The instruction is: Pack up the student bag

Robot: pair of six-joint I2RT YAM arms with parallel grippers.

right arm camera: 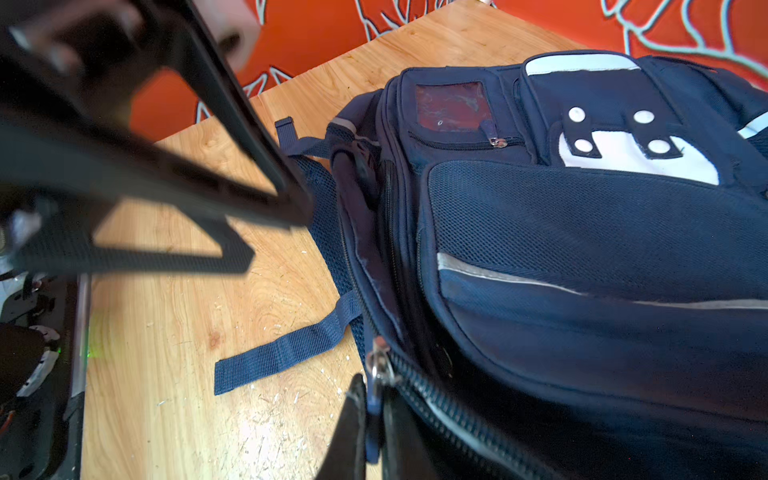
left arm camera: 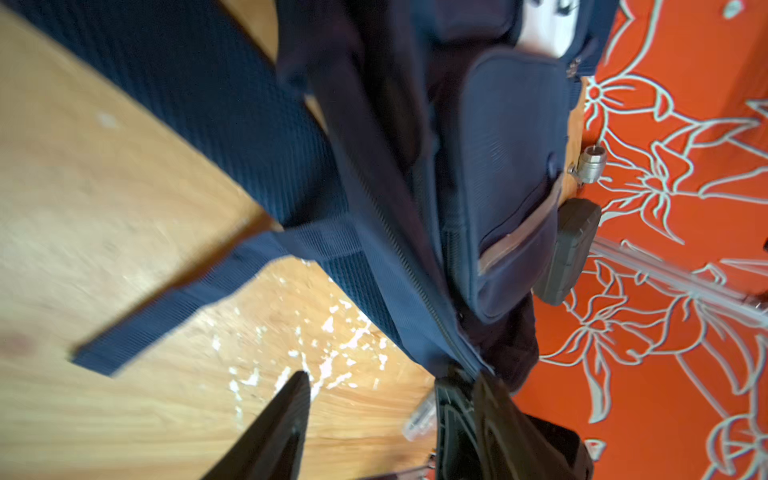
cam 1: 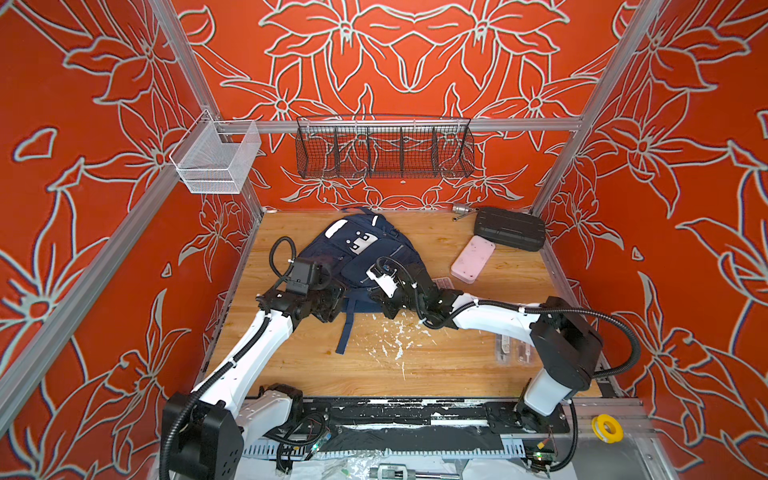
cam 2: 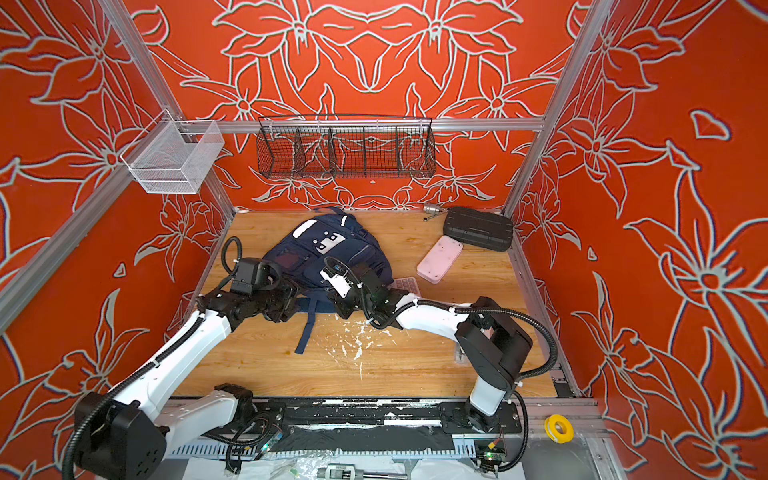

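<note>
Lying front-up, student bag [cam 1: 351,259], long axis toward back wall [cam 1: 395,62].

A wooden table [cam 1: 457,374] carries the navy student bag [cam 1: 361,249], lying flat near its far edge, one strap trailing toward the middle. A black ribbed case [cam 1: 509,229] fills the far right corner, a pink case [cam 1: 473,259] just beside it (a small metal fitting [cam 1: 459,209] lies nearby). White flecks [cam 1: 395,336] litter the centre; clear packets [cam 1: 513,351] line the right edge.
</note>
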